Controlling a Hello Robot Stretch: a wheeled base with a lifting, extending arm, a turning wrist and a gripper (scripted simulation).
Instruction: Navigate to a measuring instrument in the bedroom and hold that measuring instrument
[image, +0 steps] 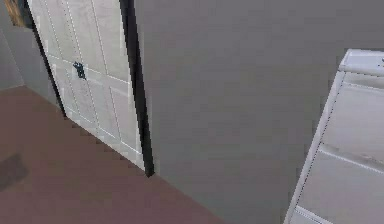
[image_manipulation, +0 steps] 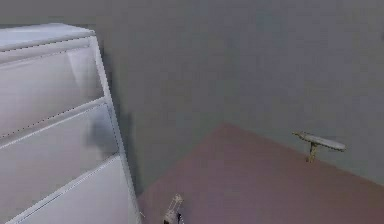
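My gripper is beside the tall white shelf unit's (image_manipulation: 50, 120) foot; the gripper's state I cannot tell.

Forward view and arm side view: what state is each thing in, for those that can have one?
Door: shut, both leaves flush in the dark frame.
Shelf: upright against the grey wall.
Stand: upright on the floor, flat grey top level.
Hand: low at the arm side view's bottom edge; cannot tell whether it holds anything.
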